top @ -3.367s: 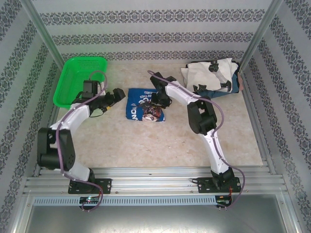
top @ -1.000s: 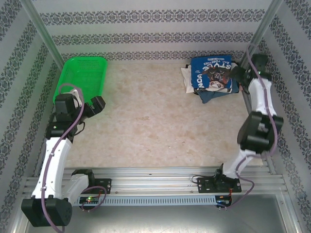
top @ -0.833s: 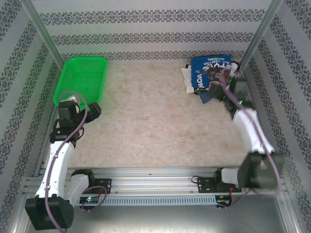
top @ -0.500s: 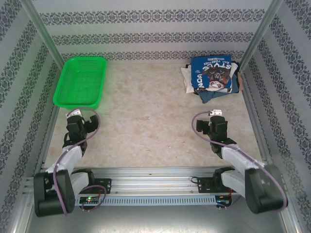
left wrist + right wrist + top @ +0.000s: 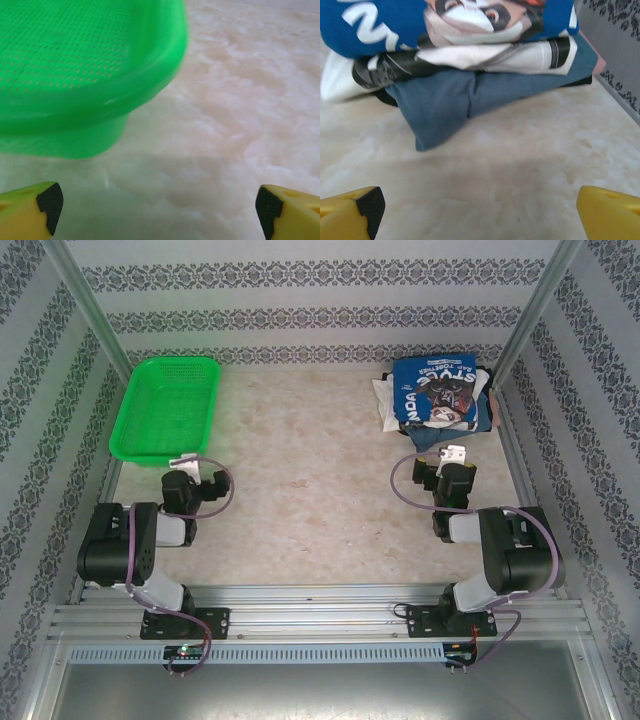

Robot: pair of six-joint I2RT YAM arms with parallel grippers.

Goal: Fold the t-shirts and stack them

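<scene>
T-shirts [image 5: 437, 392] sit piled at the far right of the table [image 5: 310, 500]: the royal-blue one [image 5: 470, 20] on top, a white one [image 5: 485, 55] under it, a bluish-grey one [image 5: 460, 95] lower down. Every shirt I can see is in that pile, so I judge the stacking done. What's left is parking, or perhaps squaring the pile's ragged edges. My left gripper [image 5: 157, 205] and right gripper [image 5: 480, 205] are spread wide, holding nothing, tucked near their bases. At far left stands the green basket [image 5: 128, 405]. The tabletop is pale and marbled, with patterned wallpaper [image 5: 320, 300] all round.
</scene>
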